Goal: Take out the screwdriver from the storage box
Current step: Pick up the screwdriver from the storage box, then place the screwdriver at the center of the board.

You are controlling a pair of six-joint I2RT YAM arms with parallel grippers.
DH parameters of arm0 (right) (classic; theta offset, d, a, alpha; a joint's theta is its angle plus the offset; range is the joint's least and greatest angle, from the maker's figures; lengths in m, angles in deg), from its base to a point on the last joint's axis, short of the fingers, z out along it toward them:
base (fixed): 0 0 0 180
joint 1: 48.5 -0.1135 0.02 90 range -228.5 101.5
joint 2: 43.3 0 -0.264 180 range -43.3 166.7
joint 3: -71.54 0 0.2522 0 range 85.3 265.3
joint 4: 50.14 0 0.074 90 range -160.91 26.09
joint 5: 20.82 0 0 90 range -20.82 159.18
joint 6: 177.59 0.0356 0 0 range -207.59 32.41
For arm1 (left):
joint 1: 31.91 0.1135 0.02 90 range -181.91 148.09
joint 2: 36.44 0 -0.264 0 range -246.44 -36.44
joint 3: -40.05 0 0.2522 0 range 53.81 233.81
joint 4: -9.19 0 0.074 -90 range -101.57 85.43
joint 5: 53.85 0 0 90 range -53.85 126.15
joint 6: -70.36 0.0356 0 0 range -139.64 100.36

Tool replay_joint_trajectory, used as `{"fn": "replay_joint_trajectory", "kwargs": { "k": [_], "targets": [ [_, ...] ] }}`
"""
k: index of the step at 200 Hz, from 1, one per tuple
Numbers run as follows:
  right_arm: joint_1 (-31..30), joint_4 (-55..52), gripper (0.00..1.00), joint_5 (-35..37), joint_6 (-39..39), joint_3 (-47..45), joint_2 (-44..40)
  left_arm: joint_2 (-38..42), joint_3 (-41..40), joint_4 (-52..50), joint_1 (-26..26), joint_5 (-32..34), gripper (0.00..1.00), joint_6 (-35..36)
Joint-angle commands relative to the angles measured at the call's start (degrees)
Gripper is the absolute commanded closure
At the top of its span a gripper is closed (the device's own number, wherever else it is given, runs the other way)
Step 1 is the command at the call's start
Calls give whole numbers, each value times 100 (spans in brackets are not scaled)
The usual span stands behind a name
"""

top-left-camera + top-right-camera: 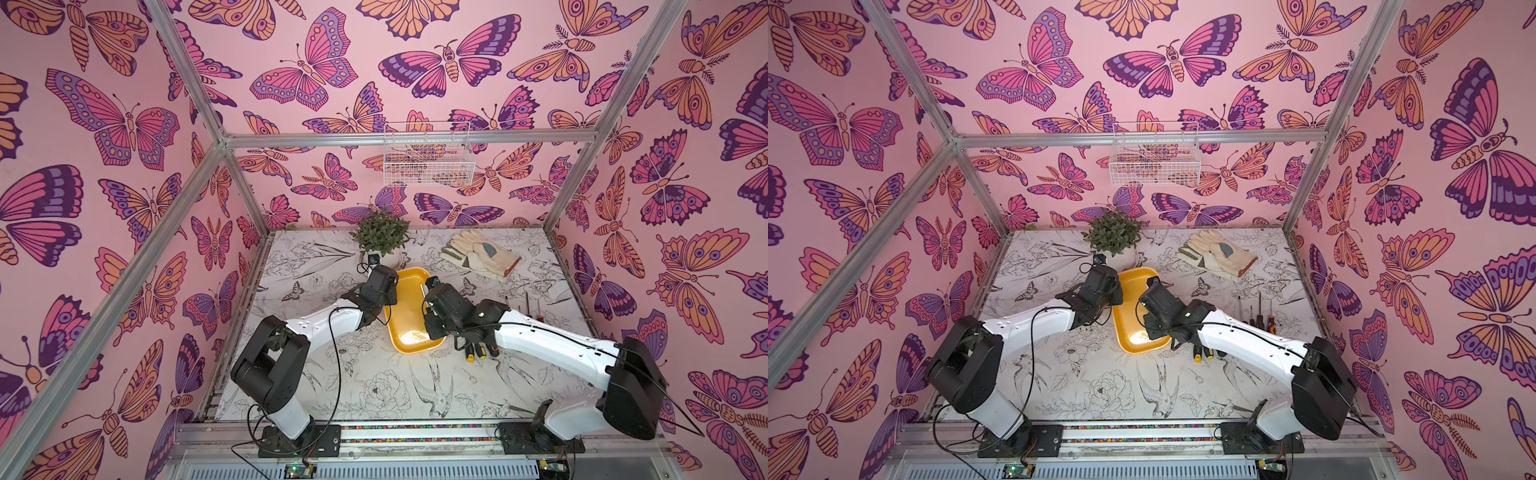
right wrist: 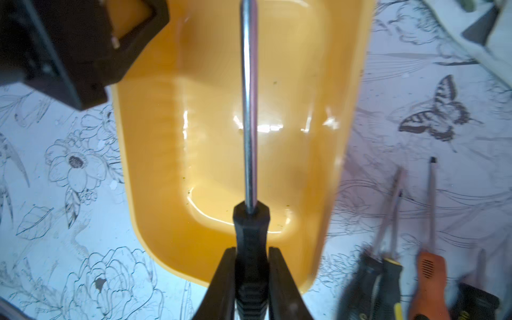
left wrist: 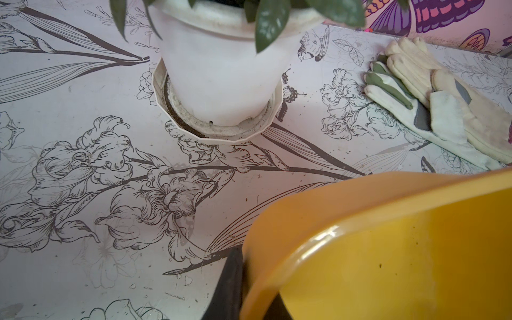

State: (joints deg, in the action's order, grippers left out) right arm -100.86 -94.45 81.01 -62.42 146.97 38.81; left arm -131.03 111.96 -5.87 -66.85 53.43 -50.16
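Our right gripper (image 2: 251,255) clamped on the screwdriver (image 2: 249,110) handle, shaft above the box (image 2: 166,166) (yellow), left gripper (image 3: 253,282) pinching its rim

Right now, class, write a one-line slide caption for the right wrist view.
Right hand grips a black-handled screwdriver over the yellow storage box; more screwdrivers lie beside it.

both top views: high overhead on my side of the surface (image 1: 374,386), tilted down, far off, whole scene, near-identical. left wrist cam: low, close, looking across the storage box (image 3: 346,210) rim toward plant pot (image 3: 221,83) and gloves (image 3: 443,110). right wrist cam: close, along the screwdriver (image 2: 248,166) down into the same box. box shows in all four.
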Motion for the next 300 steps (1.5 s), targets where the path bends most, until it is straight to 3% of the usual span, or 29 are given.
{"fn": "replay_joint_trajectory", "kwargs": {
  "k": [1, 67, 135, 209, 300],
  "targets": [
    [459, -430, 100, 45, -277, -141, -316, 91, -24, 101, -14, -92, 100, -67],
    [2539, -750, 100, -377, -1063, -359, -783, 121, -40, 101, -20, -119, 100, -74],
    [4476, -1024, 100, -534, -1815, 234, 1, 155, -60, 118, -16, -163, 100, -47],
    [5260, -1162, 100, -119, -2003, 689, 938, 153, -49, 139, -11, -242, 100, 17],
    [6121, -1098, 100, 49, -2148, 436, 1108, 146, -74, 224, -8, -332, 100, 63]
  ]
}}
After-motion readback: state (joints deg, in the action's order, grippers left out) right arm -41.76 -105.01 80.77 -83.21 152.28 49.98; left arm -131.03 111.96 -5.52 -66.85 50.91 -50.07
